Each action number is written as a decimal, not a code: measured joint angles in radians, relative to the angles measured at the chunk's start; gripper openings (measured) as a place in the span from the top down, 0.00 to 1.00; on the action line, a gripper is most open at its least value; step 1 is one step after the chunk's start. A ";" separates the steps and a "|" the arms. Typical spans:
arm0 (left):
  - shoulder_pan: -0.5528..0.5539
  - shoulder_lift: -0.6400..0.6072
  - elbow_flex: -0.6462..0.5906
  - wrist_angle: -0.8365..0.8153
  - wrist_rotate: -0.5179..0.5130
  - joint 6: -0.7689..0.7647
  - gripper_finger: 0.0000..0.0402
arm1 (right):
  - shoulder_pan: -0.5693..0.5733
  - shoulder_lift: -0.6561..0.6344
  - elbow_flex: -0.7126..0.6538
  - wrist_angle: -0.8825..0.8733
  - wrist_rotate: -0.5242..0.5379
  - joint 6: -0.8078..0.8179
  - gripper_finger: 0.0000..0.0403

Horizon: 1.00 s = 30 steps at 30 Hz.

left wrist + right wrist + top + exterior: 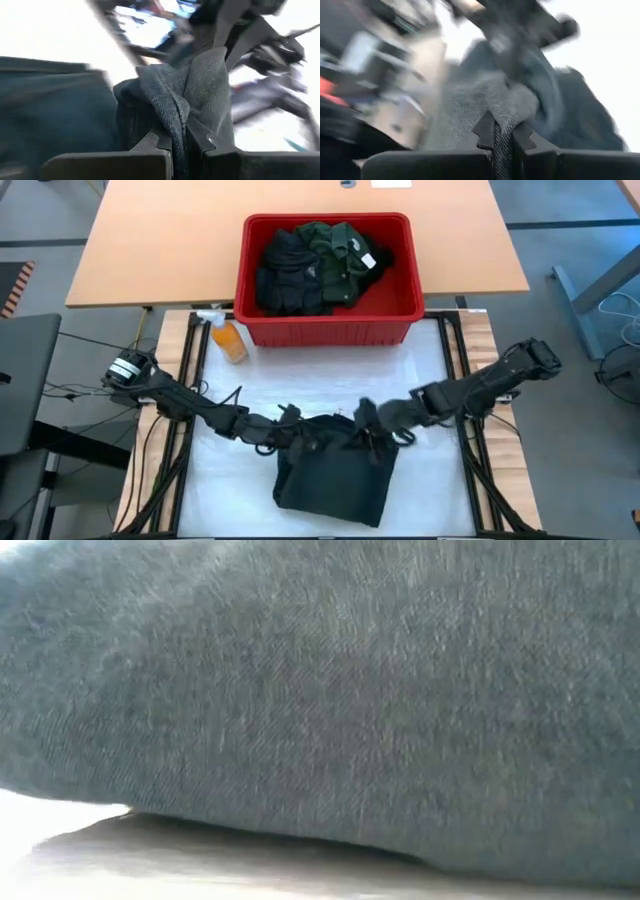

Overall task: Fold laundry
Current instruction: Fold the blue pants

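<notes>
- A dark garment is held up by both grippers over the white cover of the near table, towards its front edge and about midway between the two arms
- The garment's far edge is bunched, and both grippers are set on it, side by side
- The left gripper is closed tight on a fold of this cloth; in the left wrist view a ridge of grey-blue weave is seen pinched between the two dark fingers
- The right gripper is likewise clamped on the same garment, with only the thickness of the cloth between its fingers; in the right wrist view the fabric is seen nipped at the fingertips
- The low view is filled almost wholly by the hanging dark cloth, with a strip of pale table surface seen under it
- The rest of the laundry, black and dark green, is heaped in the red basket beyond the white cover; a green piece with a white label lies on top
- An orange spray bottle lies just beside the basket's near left corner
- A wooden table is seen beneath and behind the basket
</notes>
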 joint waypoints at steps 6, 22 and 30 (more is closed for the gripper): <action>0.060 0.002 -0.046 -0.029 -0.139 -0.028 1.00 | -0.131 0.083 0.001 -0.186 -0.003 -0.066 0.91; 0.193 -0.048 -0.048 -0.251 -0.109 0.000 0.72 | -0.256 0.151 -0.002 -0.292 -0.017 -0.231 0.44; 0.208 -0.278 -0.048 -0.346 -0.183 0.178 0.66 | -0.174 -0.032 -0.002 -0.257 -0.013 -0.095 0.44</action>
